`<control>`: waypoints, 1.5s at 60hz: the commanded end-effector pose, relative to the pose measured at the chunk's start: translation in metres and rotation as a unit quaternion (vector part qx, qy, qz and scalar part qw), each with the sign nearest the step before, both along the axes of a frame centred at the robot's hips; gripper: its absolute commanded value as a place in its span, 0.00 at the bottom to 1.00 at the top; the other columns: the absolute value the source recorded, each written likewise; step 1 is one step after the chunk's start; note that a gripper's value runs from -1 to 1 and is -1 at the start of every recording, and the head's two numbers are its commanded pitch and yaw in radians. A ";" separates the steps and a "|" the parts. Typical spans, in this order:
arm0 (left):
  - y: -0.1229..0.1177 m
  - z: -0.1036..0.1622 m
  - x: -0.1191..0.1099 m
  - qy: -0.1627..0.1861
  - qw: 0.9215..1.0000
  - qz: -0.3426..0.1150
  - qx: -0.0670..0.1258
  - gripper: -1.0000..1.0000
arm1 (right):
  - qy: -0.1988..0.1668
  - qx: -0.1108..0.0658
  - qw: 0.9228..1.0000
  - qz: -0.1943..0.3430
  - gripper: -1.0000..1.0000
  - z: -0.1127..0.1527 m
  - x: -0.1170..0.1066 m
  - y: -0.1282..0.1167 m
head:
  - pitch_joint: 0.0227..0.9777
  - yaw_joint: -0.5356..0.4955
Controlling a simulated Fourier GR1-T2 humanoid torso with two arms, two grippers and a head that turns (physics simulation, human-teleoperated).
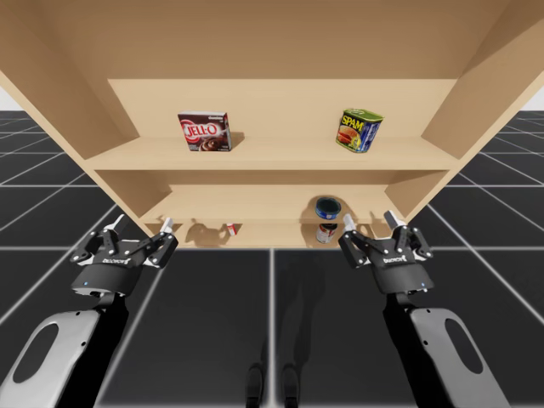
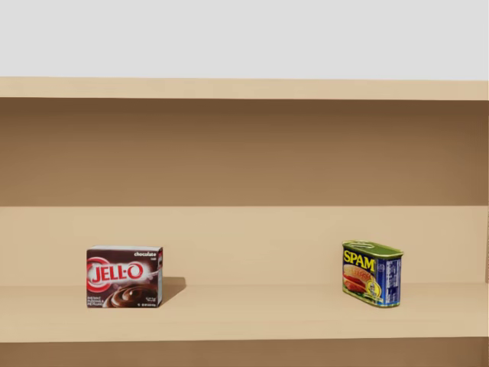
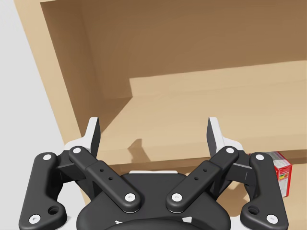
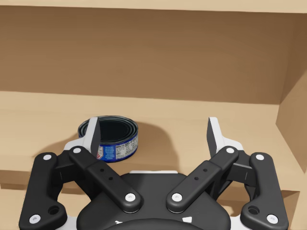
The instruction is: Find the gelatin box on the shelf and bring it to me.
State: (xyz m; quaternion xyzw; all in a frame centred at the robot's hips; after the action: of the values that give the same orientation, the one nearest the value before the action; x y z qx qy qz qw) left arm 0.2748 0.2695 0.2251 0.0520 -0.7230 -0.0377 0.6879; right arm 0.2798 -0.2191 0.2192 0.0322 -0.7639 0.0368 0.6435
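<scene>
Your main risk is fetching the wrong box, because the wooden shelf (image 1: 280, 155) holds two. A dark brown box (image 1: 205, 132) stands upright on the upper board. A small red box (image 1: 230, 228) sits near the front edge of the lower board, just beside your left gripper (image 1: 142, 225) on its inner side. I judge the small red box the likelier gelatin, though I cannot be sure. Both grippers stand spread wide and hold nothing. Your right gripper (image 1: 369, 221) faces a squat round blue can (image 4: 112, 139), which a careless reach could knock over. Both boxes look like light, flat-faced cardboard, easy to tip or shove backward with one finger. The rounded rectangular tin (image 2: 372, 273), well apart on the upper board, looks like smooth, glossy metal.
</scene>
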 end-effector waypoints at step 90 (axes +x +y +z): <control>-0.067 0.014 -0.060 0.015 0.989 -0.105 -0.099 0.00 | 0.013 0.021 1.000 -0.008 0.00 0.002 0.001 -0.005 | 0.71 0.75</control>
State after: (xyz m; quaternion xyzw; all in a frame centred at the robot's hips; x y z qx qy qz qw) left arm 0.2376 0.2316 0.2405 -0.0540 -0.7163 -0.0359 0.6947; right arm 0.2814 -0.2237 0.2213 0.0397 -0.7562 0.0150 0.6529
